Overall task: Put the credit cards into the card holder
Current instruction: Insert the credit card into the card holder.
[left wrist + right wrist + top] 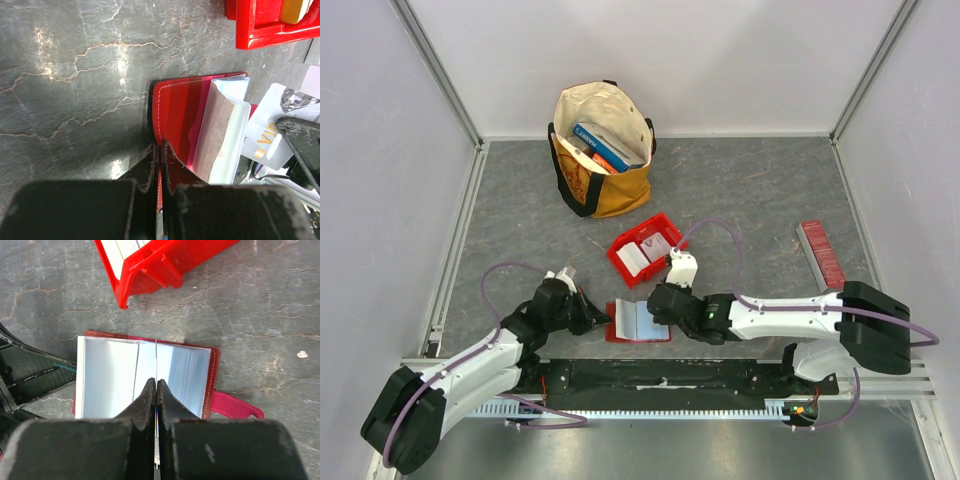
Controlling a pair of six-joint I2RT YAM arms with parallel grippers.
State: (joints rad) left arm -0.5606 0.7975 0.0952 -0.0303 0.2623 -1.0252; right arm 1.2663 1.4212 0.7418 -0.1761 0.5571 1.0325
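Grips number two: left gripper [159,148] on one card holder [175,115], right gripper [156,385] on one credit card [269,120].

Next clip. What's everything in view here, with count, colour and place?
card holder: one, dark red, open, near edge
red bin: one, bright red, mid-table
credit cards: several, pale, in the red bin
held card: one, white, over the card holder
tote bag: one, cream and mustard, far side
books: few, blue, in tote bag
ridged strip: one, red, right side
table: one, grey
left gripper: shut on the card holder's edge
right gripper: shut on held card
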